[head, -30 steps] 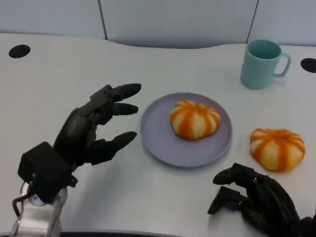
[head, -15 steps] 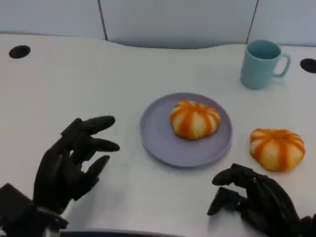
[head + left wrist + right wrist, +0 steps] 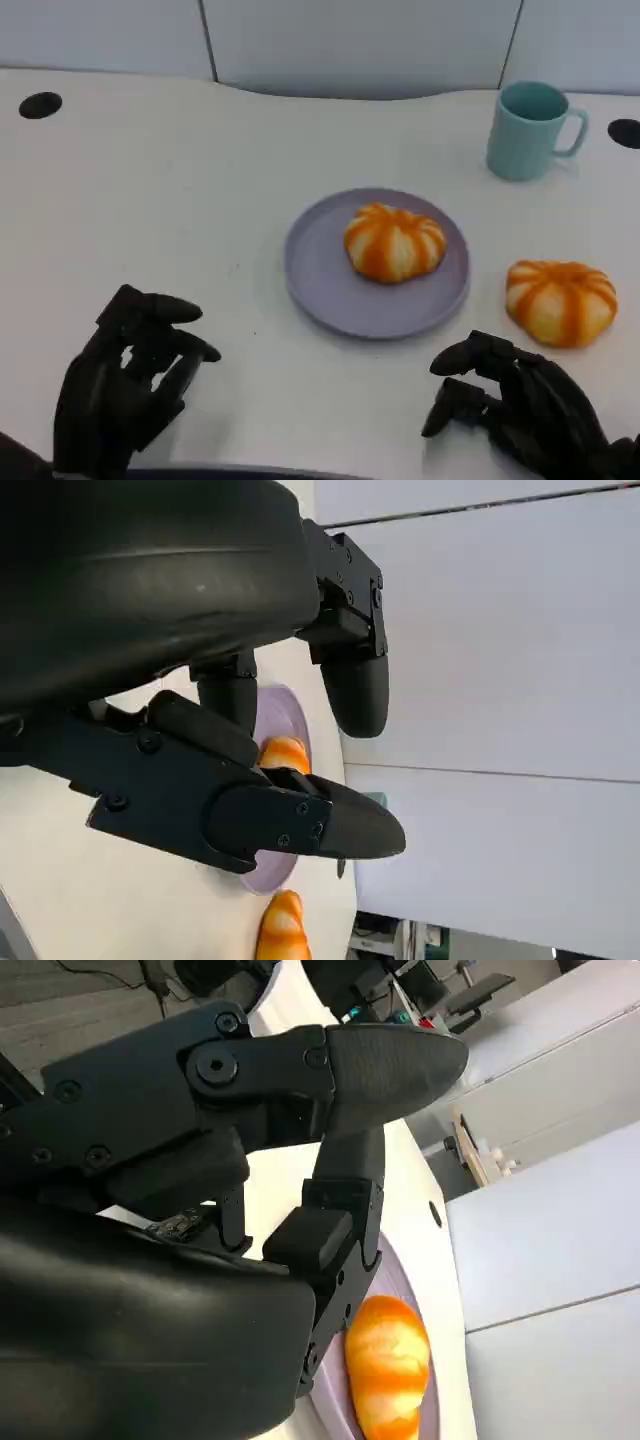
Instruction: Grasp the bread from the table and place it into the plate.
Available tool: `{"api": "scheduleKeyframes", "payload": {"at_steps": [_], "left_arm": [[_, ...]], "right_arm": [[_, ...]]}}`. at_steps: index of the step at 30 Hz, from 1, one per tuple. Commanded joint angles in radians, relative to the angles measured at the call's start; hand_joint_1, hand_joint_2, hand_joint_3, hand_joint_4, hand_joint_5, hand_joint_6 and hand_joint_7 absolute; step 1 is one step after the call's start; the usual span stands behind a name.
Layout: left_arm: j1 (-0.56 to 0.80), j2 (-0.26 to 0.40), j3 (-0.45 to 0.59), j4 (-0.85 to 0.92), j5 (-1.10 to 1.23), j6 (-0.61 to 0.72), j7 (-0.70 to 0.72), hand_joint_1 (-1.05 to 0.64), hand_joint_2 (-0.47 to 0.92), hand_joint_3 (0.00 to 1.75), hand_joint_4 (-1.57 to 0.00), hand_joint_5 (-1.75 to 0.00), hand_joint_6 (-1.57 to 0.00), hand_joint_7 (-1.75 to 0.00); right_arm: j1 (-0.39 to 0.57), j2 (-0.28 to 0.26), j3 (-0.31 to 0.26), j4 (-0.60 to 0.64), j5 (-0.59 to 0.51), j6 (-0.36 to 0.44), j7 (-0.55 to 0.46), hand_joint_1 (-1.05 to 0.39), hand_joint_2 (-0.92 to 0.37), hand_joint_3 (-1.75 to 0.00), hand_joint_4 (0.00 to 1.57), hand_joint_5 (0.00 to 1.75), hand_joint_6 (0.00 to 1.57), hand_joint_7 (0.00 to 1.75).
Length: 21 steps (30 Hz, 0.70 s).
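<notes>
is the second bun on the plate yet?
No: in the head view that bun lies on the bare table beside the purple plate, which holds only the other bun.

The left hand (image 3: 125, 385) is drawn back from beside the plate (image 3: 320, 290) toward the robot, now low at the near table edge, well apart from the plate. Its fingers (image 3: 160, 308), spread a second ago, curl in, holding nothing.

Two breads (image 3: 394, 242) (image 3: 560, 301), one plate (image 3: 330, 290), one mug (image 3: 532, 130), two hands (image 3: 125, 380) (image 3: 520, 405).
</notes>
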Motion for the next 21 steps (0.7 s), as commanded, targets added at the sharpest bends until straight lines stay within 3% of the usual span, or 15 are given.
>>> {"api": "scheduleKeyframes", "payload": {"at_steps": [1, 7, 21], "left_arm": [[-0.002, 0.003, 0.026, 0.057, 0.009, -0.023, 0.003, -0.7, 0.92, 0.21, -0.35, -1.75, -0.23, -1.69], [-0.003, 0.003, 0.036, 0.095, 0.026, -0.011, 0.014, -0.65, 0.92, 0.17, -0.47, -1.75, -0.28, -1.75], [-0.038, -0.001, 0.061, 0.2, 0.013, -0.027, -0.026, -0.6, 0.92, 0.15, -0.48, -1.75, -0.26, -1.75]], "right_arm": [[0.003, -0.019, -0.01, -0.002, 0.01, -0.001, 0.009, -0.5, -0.92, -0.43, 0.73, 1.34, 0.73, 0.91], [0.002, -0.025, -0.017, 0.005, 0.008, -0.008, 0.011, -0.5, -0.92, -0.44, 0.72, 1.35, 0.72, 0.92], [-0.004, -0.026, -0.027, 0.004, 0.011, 0.001, 0.001, -0.49, -0.92, -0.42, 0.74, 1.35, 0.73, 0.94]]}}
